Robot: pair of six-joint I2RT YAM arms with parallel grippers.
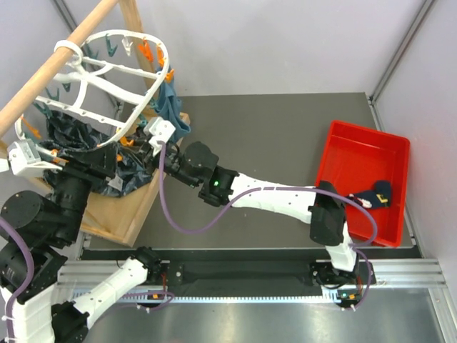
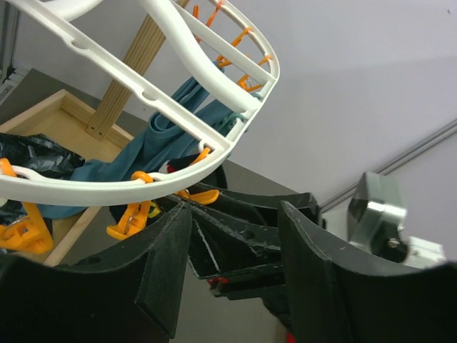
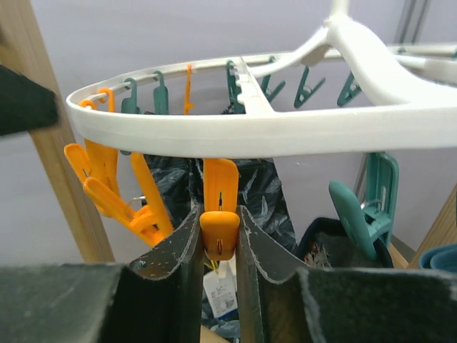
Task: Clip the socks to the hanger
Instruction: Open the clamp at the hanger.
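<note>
1. Over the far left corner of the table (image 1: 285,143), the hanger (image 3: 235,134): a white oval frame with teal and orange clips, hung from a wooden pole (image 1: 53,66).
2. Right tool (image 3: 218,227) reaching across to that corner, clamped tight on an orange clip (image 3: 220,184) dangling from the hanger's rim, one finger pressed against each side.
3. Left tool (image 2: 234,214) just under the same rim by the left edge, fingers about half open and gripping nothing.
4. One sock (image 1: 376,194), dark navy with a yellow badge and striped cuff, lying in a red bin (image 1: 357,146) at the right edge, well apart from the hanger.
5. Teal cloth (image 1: 171,107) hanging from the rim, near the right tool.
</note>
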